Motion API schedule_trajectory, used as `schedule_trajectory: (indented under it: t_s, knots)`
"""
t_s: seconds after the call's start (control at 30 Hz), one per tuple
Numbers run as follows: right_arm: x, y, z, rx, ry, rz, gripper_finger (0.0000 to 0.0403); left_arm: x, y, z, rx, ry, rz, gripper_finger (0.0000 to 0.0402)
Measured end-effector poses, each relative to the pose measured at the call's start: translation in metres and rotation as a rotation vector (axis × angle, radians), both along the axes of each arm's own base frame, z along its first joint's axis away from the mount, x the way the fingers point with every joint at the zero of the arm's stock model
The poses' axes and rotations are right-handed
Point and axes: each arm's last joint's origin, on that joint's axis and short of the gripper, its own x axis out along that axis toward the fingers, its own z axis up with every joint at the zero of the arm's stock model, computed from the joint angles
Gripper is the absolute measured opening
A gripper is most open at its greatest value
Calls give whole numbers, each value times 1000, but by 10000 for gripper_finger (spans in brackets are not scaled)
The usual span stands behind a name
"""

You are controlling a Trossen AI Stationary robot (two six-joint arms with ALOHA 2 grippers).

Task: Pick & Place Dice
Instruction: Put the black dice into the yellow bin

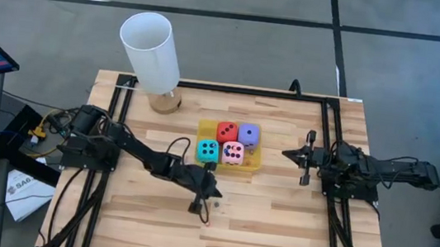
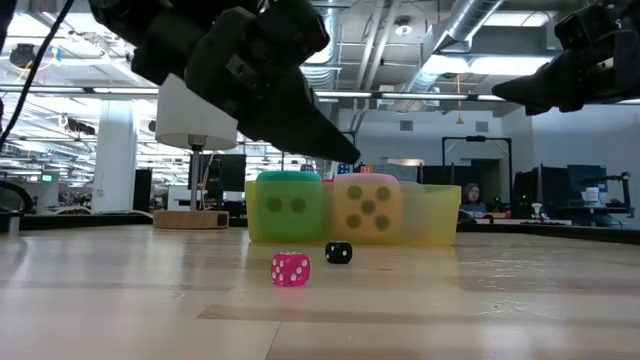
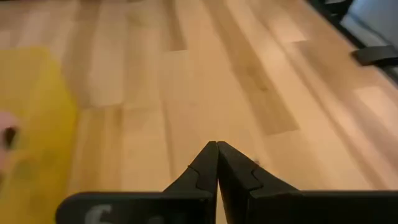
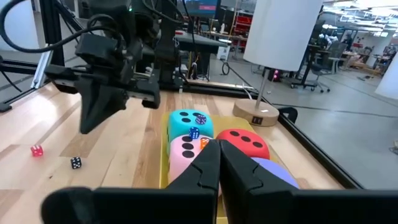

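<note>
Four dice [image 1: 229,142] in yellow tray [image 1: 205,126], between both grippers, left gripper [image 1: 201,208] pinched closed (empty), right gripper [image 1: 307,158] likewise

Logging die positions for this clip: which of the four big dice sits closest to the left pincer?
The cyan die. It fills the yellow tray's corner towards the left pincer; the pink, red and purple dice lie farther off.

Open-plan lab: exposed ducts [image 2: 470,40], workstations [image 2: 560,190]
</note>
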Motion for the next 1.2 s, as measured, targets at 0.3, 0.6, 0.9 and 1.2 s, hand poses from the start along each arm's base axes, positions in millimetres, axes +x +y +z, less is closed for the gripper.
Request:
schedule_trajectory:
  t_s: [0.3,0.6,0.9,1.2]
  knots:
    - [0,0,0,-2,1,0,1,-1,-2,-2,43,20,-76,21]
    - [0,0,0,-2,-1,0,1,-2,0,-4,84,38,-49,177]
    - [0,0,0,-2,-1,1,1,-3,-5,-4,76,39,-65,271]
    - [0,0,0,-2,-2,1,1,0,-6,-22,85,65,-70,273]
